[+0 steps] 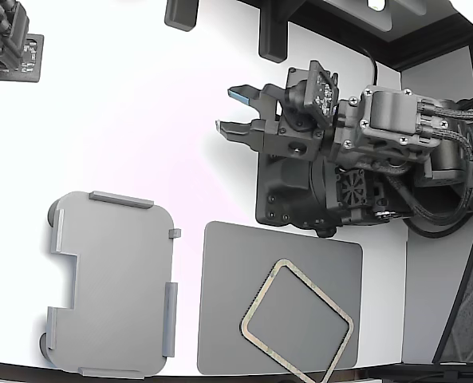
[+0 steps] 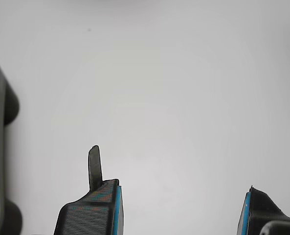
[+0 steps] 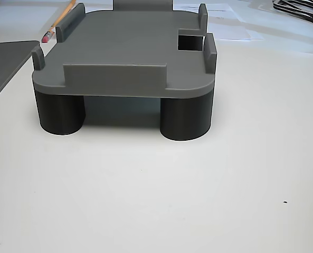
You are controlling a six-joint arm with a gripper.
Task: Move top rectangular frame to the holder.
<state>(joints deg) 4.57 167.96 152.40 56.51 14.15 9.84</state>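
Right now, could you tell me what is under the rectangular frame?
The rectangular frame lies on the dark grey mat, one corner past its edge. Whether more frames sit beneath cannot be told.

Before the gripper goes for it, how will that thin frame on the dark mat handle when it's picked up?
The frame is a narrow hollow outline, so probably light and somewhat bendy. Lying flat on the mat, its edge may be hard to pinch.

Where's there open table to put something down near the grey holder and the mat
Bare white table lies above the holder and left of the open gripper, exterior view. A narrow strip separates holder and mat. The mat's lower right carries the rectangular frame; the arm crowds its top.
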